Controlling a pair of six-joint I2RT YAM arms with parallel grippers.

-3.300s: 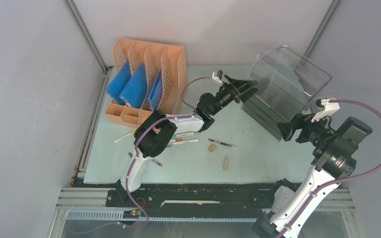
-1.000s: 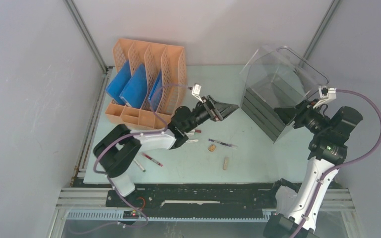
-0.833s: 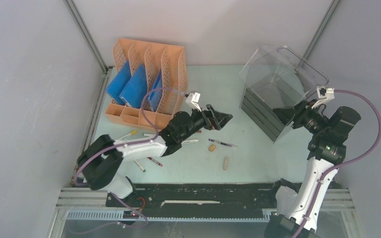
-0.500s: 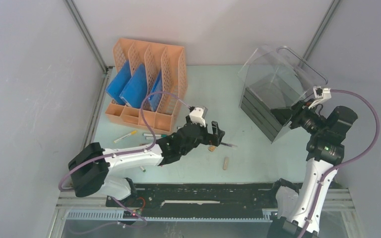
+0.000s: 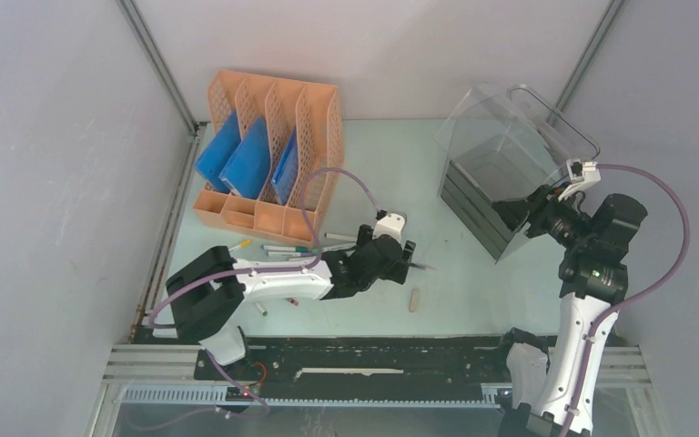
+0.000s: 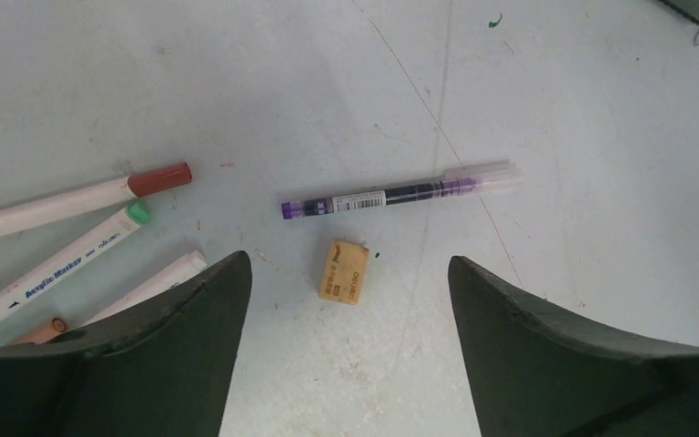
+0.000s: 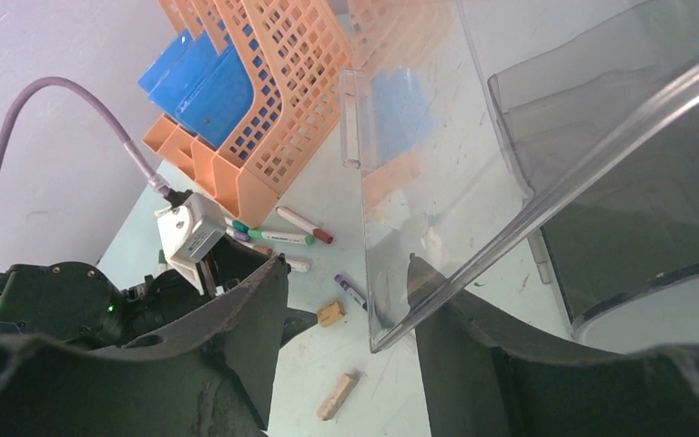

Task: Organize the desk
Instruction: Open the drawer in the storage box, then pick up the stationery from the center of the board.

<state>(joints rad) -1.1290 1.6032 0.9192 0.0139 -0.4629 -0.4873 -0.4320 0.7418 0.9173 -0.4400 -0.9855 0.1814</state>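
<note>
The left claw (image 6: 348, 262) is standing wide open and gripping nothing, hovering low over a tan eraser (image 6: 344, 271) whose print is too small to read. A purple pen (image 6: 400, 191) with an unreadable white label is lying just beyond it. To one side a green-capped marker (image 6: 59, 271) is showing "Acrylic Marker". The left arm (image 5: 273, 278) is stretching low across the pale green worktop (image 5: 400, 164), which is lying between the orange file rack (image 5: 273, 150) and the clear drawer box (image 5: 501, 182). The right claw (image 7: 344, 266) is straddling the lower edge of that box's clear flap (image 7: 419, 137) with jaws parted. I cannot tell whether it is clamping the flap.
</note>
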